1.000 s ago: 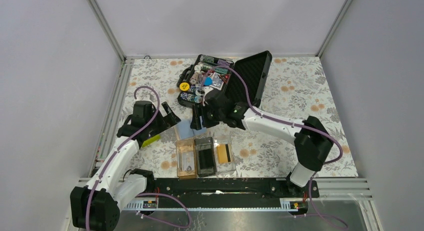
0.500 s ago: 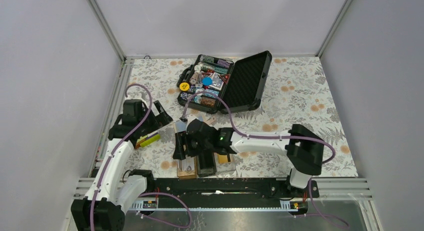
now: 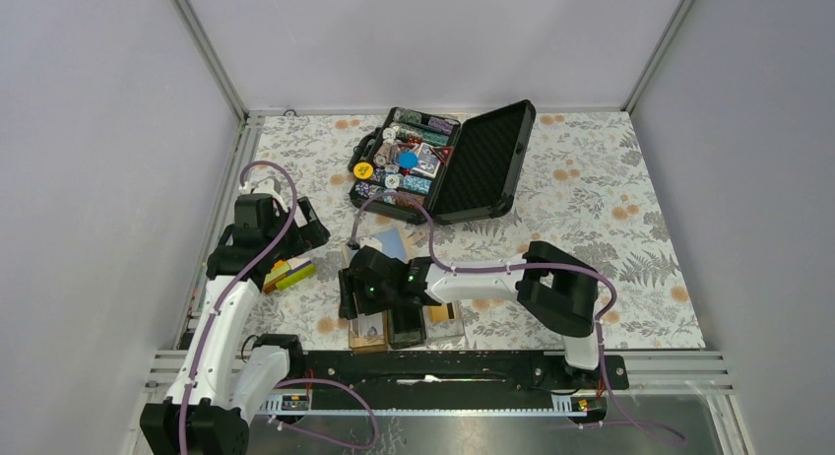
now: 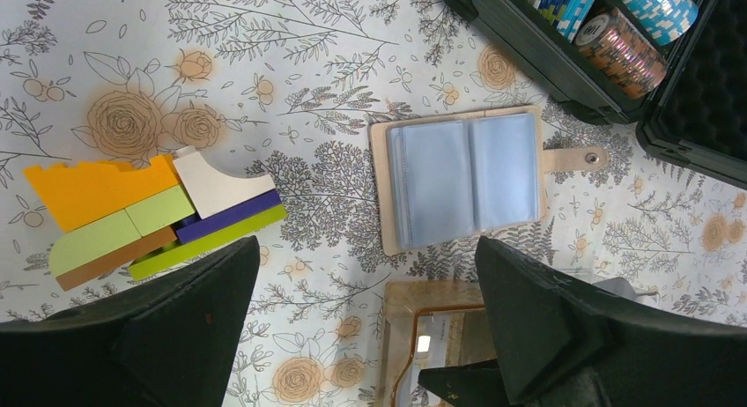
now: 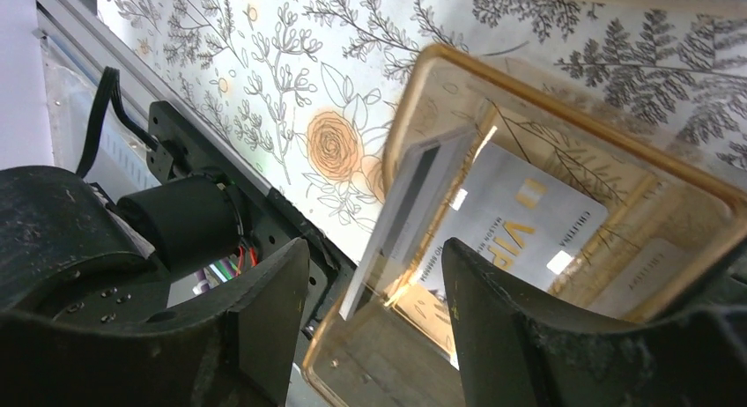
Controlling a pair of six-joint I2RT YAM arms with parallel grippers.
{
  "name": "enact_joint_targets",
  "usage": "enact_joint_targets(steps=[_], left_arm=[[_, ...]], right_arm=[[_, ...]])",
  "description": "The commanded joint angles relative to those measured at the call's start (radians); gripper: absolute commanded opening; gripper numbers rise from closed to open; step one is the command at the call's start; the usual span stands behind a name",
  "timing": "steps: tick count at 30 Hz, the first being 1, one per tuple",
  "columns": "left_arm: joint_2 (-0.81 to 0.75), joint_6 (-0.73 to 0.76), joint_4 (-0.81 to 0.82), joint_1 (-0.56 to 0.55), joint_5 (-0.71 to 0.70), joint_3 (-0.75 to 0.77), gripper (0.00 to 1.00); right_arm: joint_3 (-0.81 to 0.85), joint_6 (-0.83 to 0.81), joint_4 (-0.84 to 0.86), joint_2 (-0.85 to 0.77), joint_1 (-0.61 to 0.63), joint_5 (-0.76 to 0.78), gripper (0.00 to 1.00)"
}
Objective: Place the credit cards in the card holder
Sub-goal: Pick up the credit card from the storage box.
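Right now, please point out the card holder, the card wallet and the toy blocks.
card holder (image 3: 367, 345): top external view, near wall of brown compartment.
card wallet (image 4: 464, 180): left wrist view, blue sleeves at the fold.
toy blocks (image 4: 97, 191): left wrist view, orange block.

One three-compartment card holder (image 5: 573, 116), at least two credit cards (image 5: 414, 204), one chip case (image 3: 487, 160), one wallet (image 4: 462, 180), one block pile (image 4: 150, 215).

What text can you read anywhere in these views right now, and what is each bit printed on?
"VIP": gold letters on the silver card lying flat in the card holder, brown compartment.
Small print along that card's edges: too small to read.
Markings on the poker chips in the black case: too blurred to read.
Yellow disc in the case: mark too small to read.
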Motion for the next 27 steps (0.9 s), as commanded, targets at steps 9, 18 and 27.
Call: enact_joint_targets(steps=[9,18,27], left_arm=[[-0.027,0.027,0.019,0.006,-0.027,0.031,0.99],[-0.028,0.027,0.017,0.007,-0.028,0.030,0.99],[-0.028,0.027,0.018,0.007,-0.027,0.030,0.99]], right_arm=[[0.085,0.017,0.054,0.027,0.011,-0.017,0.58],[0.061,0.030,0.088,-0.003,0.018,-0.016,0.51],[0.052,0.031,0.079,-0.017,0.025,0.003,0.40]])
